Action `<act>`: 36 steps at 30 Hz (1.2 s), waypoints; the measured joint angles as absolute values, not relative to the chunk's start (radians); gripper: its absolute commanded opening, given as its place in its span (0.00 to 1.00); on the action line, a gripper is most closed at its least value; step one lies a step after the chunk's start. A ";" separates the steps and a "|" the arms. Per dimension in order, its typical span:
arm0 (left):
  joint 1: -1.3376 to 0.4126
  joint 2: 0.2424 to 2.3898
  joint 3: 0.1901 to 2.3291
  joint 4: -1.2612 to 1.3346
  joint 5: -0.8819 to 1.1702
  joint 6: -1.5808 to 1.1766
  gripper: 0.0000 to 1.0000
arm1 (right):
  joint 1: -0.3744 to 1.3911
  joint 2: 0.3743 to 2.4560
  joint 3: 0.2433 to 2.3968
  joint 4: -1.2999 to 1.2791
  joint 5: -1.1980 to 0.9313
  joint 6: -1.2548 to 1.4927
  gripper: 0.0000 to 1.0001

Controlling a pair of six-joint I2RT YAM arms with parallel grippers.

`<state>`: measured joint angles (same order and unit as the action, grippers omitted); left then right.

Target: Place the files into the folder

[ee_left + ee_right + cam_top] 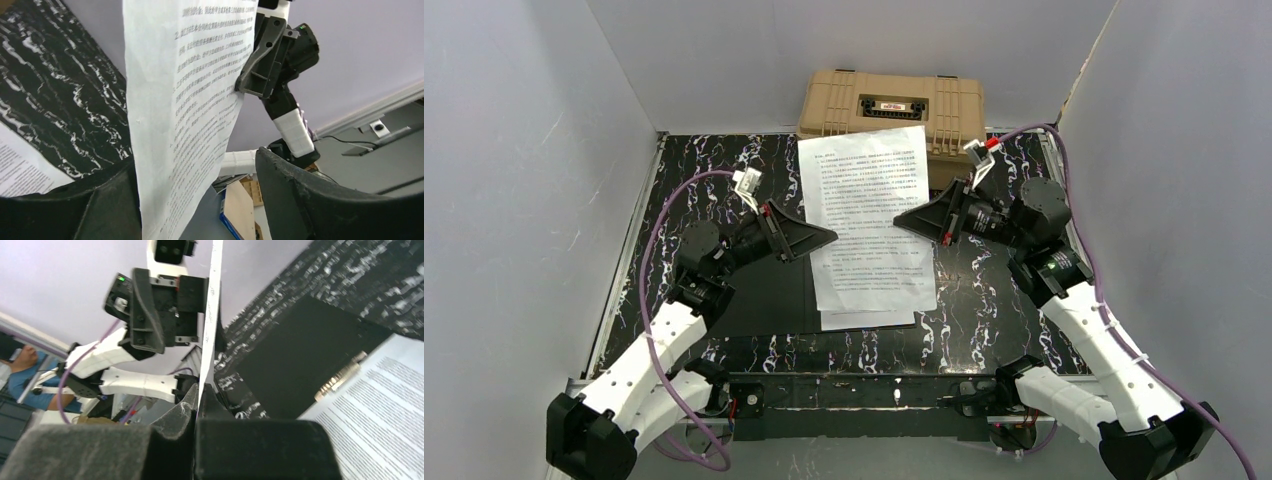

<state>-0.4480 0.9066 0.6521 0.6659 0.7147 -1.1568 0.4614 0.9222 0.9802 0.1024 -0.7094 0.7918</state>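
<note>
Black marbled table [994,310], tan case [889,100] at the back. Right gripper [902,222] is clamped on one sheet [864,190] by its edge and holds it lifted. Left gripper [827,237] stands wide, the sheet between its jaws but unclamped. I judge this a one-sided hold for lowering the sheet. Folder [764,300] lies open below, with a second sheet [869,320] flat at its right side.

A tan plastic hard case [891,110] lay closed at the 12 o'clock edge of the worktop [994,310], with a black recessed panel in the middle of its lid. The worktop was black with white marble veining. Plain pale walls [524,200] stood at 9, 12 and 3 o'clock. In the right wrist view, a person in a blue top [22,367] showed at that picture's 9 o'clock edge.
</note>
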 measured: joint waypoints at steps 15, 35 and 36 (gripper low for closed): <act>-0.447 0.872 0.892 -0.236 0.356 -0.783 0.97 | 0.461 1.008 0.991 -0.224 -0.568 0.644 0.01; -0.447 0.704 1.079 -0.688 0.000 -0.423 0.98 | 0.462 1.216 0.845 -0.009 -0.549 0.846 0.01; -0.447 0.699 1.078 -0.690 -0.007 -0.411 0.98 | 0.461 1.227 0.839 0.015 -0.549 0.862 0.01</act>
<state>-0.4469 0.6991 1.0779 -0.6895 -0.0067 -0.4107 0.4614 1.2270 0.8394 0.0154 -0.5491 0.8623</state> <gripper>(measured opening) 0.981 0.030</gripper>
